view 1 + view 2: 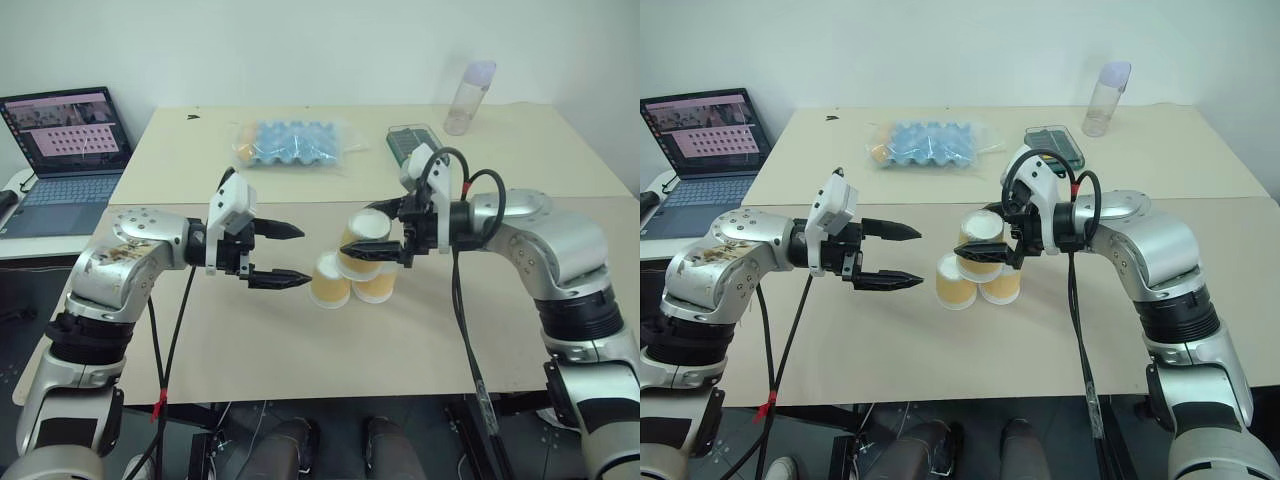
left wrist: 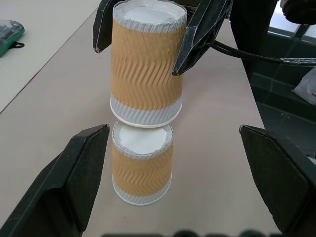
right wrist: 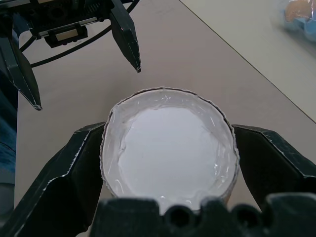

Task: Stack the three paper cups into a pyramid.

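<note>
Yellow-orange top cup (image 1: 367,243) sits on the two base cups (image 1: 331,280) mid-tabletop (image 1: 300,340), flanked by the right gripper (image 1: 385,236), whose spread jaws should back straight off; the left gripper (image 1: 290,255) waits empty, wide open.

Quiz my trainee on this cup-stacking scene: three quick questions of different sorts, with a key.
1. How many lower cups carry the top cup?
2. True or false: the left gripper holds a cup.
3. The right gripper is at: A the top cup, B the bottle, C the laptop.
Key: 1 two; 2 false, it is open and empty; 3 A.
</note>
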`<state>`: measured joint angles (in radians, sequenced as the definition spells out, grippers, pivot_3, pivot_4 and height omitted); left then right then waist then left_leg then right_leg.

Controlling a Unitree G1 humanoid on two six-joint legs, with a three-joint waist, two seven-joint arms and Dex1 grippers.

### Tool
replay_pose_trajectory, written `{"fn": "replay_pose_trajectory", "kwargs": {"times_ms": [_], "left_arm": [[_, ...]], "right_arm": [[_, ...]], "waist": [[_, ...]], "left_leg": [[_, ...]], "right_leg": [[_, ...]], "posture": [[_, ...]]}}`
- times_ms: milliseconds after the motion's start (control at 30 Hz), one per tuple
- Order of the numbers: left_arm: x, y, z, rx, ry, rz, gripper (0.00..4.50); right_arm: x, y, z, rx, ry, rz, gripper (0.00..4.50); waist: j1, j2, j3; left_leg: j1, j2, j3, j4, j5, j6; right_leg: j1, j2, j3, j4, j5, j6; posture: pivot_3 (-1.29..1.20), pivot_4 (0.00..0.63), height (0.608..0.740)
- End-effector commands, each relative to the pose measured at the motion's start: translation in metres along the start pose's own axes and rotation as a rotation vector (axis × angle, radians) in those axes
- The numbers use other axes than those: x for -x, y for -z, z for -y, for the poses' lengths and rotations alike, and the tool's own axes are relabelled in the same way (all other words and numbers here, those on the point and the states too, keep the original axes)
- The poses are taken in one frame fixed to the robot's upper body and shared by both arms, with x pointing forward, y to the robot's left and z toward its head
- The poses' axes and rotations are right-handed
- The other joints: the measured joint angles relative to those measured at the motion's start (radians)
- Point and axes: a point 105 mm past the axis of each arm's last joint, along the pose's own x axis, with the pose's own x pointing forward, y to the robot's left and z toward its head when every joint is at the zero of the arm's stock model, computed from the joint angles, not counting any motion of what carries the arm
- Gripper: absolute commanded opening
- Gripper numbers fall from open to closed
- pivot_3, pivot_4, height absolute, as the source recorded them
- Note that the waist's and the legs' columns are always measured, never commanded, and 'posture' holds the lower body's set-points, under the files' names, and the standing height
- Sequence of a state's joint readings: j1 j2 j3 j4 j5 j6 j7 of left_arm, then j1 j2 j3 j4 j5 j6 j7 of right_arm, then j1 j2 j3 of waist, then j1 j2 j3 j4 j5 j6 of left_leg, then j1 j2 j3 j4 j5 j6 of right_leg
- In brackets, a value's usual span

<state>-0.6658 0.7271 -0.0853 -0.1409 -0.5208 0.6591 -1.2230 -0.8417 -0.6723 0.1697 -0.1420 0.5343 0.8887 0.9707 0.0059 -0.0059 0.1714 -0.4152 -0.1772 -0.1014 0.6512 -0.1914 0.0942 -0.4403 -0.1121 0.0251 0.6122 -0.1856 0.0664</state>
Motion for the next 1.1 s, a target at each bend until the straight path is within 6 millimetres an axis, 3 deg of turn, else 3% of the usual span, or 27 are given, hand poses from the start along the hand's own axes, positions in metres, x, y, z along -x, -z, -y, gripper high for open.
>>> {"fn": "replay_pose_trajectory", "kwargs": {"times_ms": [33,467,733,833,967,1033,1100], "left_arm": [[0.005,-0.011,-0.001,-0.038,-0.014,0.024,4.5],[0.004,-0.011,-0.004,-0.037,-0.014,0.024,4.5],[0.005,-0.012,-0.005,-0.037,-0.018,0.025,4.5],[0.006,-0.013,-0.006,-0.035,-0.036,0.035,4.5],[0.01,-0.013,-0.008,0.001,-0.123,0.076,4.5],[0.015,-0.011,-0.01,0.017,-0.192,0.093,4.5],[0.026,-0.013,-0.02,0.043,-0.367,0.16,4.5]], "right_arm": [[0.006,-0.019,-0.004,0.052,-0.01,0.061,4.49],[0.016,-0.039,-0.008,0.088,0.005,0.111,4.49],[0.032,-0.07,-0.012,0.139,0.053,0.18,4.49],[0.055,-0.091,0.001,0.132,0.157,0.263,4.49],[0.105,-0.114,0.035,0.046,0.407,0.445,4.49],[0.129,-0.11,0.05,0.014,0.55,0.489,4.49],[0.163,-0.091,0.068,-0.042,0.764,0.519,4.49]], "waist": [[0.0,0.0,0.0],[0.0,0.0,0.0],[0.0,0.0,0.0],[0.001,0.0,0.0],[0.005,0.0,0.0],[0.006,0.0,0.0],[0.008,0.0,0.0]], "left_leg": [[0.0,0.0,0.0,0.0,0.0,0.0],[0.0,0.0,0.0,0.0,0.0,0.0],[0.0,0.0,0.0,0.0,-0.001,0.001],[0.0,0.0,0.0,0.0,-0.001,0.001],[0.0,0.0,0.0,0.0,-0.001,0.001],[0.0,0.0,0.0,0.0,-0.001,0.001],[0.0,0.0,0.0,-0.001,0.0,0.0]], "right_leg": [[0.0,0.0,0.0,0.0,0.0,0.0],[0.0,0.0,0.0,0.0,0.0,0.0],[0.0,0.0,0.0,0.0,0.0,0.0],[0.0,0.0,0.0,0.0,0.0,0.0],[0.0,0.0,0.0,0.0,0.0,0.0],[0.0,0.0,0.0,0.0,0.0,0.0],[0.0,0.0,0.0,0.0,0.0,0.0]], "posture": [[0.0,0.15,0.74],[0.0,0.15,0.74],[0.0,0.15,0.74],[0.0,0.15,0.74],[0.0,0.15,0.74],[0.0,0.15,0.74],[0.0,0.15,0.74]]}}
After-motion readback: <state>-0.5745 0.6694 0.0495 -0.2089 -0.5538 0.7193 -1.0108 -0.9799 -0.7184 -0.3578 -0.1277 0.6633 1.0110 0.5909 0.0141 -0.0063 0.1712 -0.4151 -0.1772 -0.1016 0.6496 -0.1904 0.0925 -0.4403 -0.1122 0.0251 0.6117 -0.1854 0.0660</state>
